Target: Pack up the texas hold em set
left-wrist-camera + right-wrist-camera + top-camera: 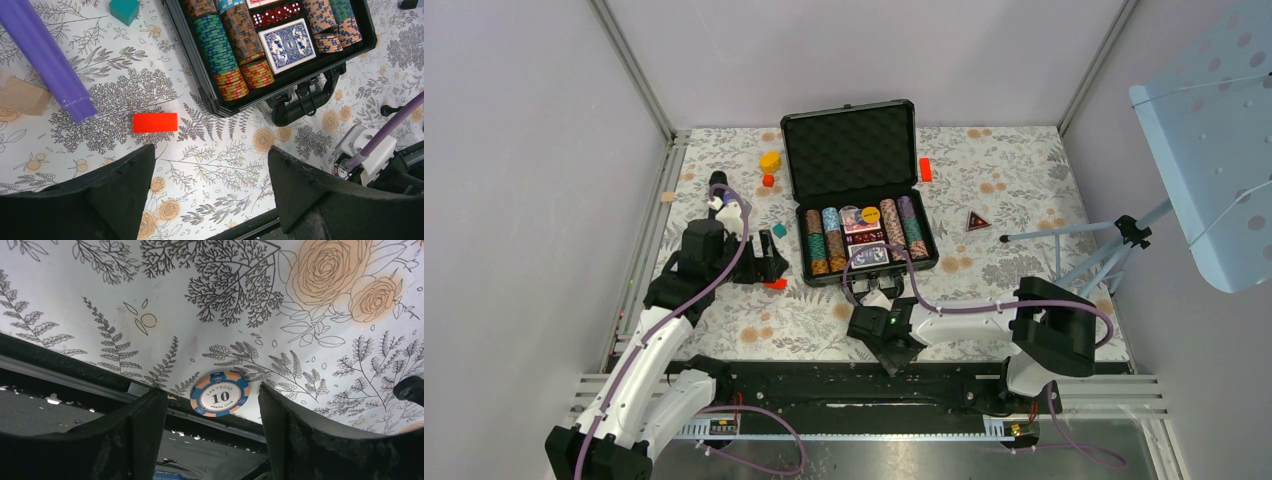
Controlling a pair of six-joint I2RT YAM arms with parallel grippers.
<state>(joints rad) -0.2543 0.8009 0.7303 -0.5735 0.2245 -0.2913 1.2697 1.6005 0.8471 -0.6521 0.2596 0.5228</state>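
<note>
Right gripper gaping wide, holding nothing, straddling loose poker chip lying flat at near edge of table. Right arm stretching low, leftward. Left gripper gaping too, empty. Open case sitting mid-table, chip rows inside.

A robotics lab is suggested: a tabletop walled by grey panels, arms bolted to a metal rail, an ironing board alongside.

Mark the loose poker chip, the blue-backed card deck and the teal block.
loose poker chip [219,393]: right wrist view, centre label.
blue-backed card deck [287,45]: left wrist view, middle of the back.
teal block [124,9]: left wrist view, top face.
</note>
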